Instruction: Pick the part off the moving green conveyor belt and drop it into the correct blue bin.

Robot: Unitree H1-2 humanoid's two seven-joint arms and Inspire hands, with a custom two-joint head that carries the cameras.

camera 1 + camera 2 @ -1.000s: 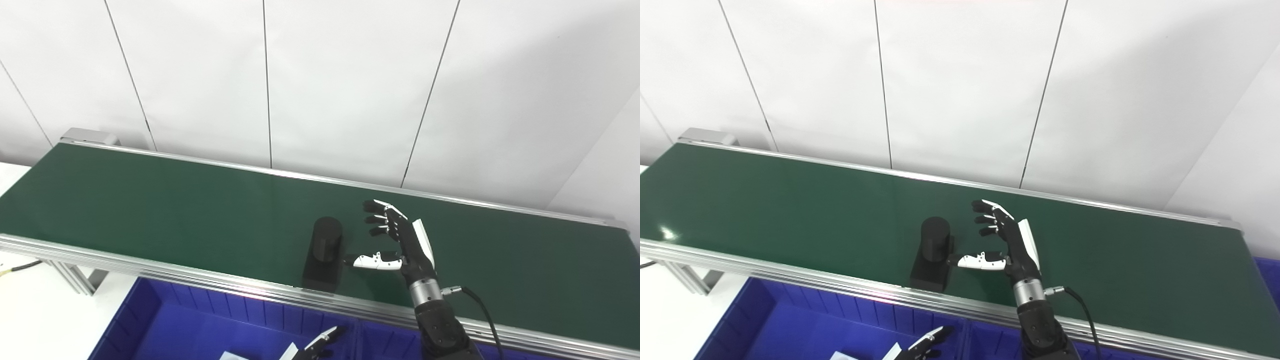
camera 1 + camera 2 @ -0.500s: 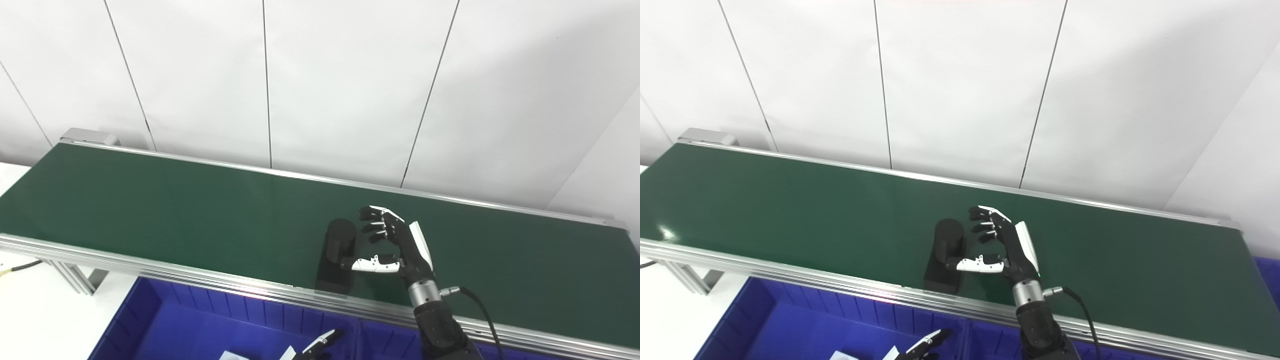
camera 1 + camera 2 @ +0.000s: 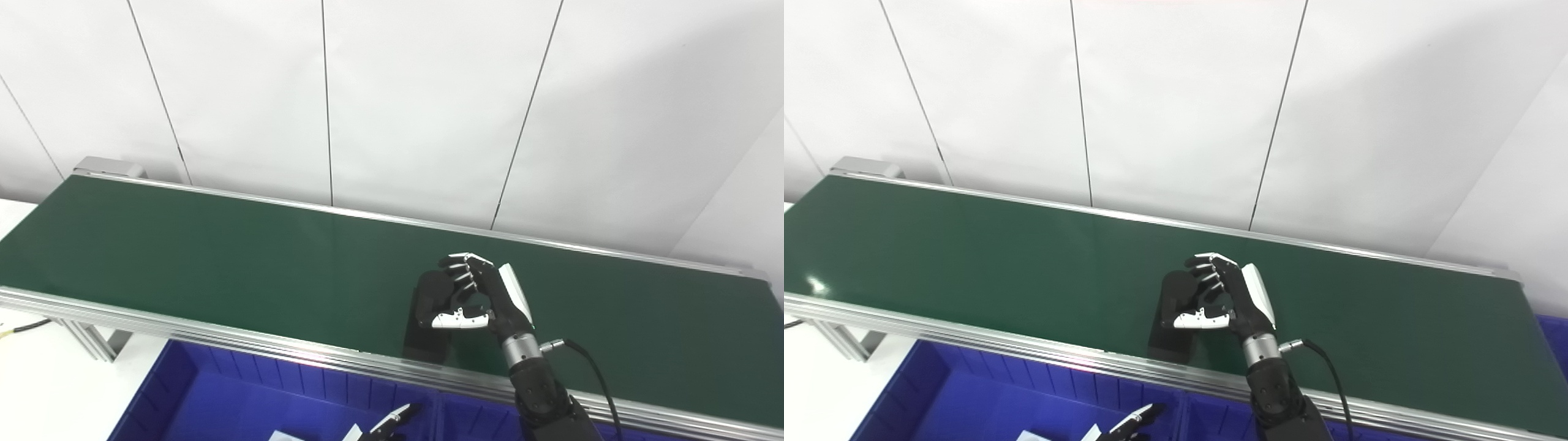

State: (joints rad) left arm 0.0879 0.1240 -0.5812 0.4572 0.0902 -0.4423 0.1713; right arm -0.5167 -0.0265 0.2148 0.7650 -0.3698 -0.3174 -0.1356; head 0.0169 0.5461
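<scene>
A black cylindrical part [image 3: 429, 294] stands on the green conveyor belt [image 3: 184, 245], near its front rail. My right hand [image 3: 490, 297] is curled around the part from the right, fingers over its top and far side, thumb across its front. The part also shows in the right eye view [image 3: 1173, 294], as does the hand [image 3: 1240, 294]. Only the fingertips of my left hand [image 3: 392, 419] show at the bottom edge, over the blue bin [image 3: 245, 392]. Whether that hand is open or shut is hidden.
The belt's silver front rail [image 3: 184, 334] runs between the belt and the bins. A divider [image 3: 438, 410] splits the blue bin below the part. A white object [image 3: 282, 436] lies in the left compartment. A cable [image 3: 588, 367] trails from my right wrist.
The part has ridden the belt to the right into my right hand. The hand's fingers and thumb have curled closed around it. The left fingertips have stayed in place.
</scene>
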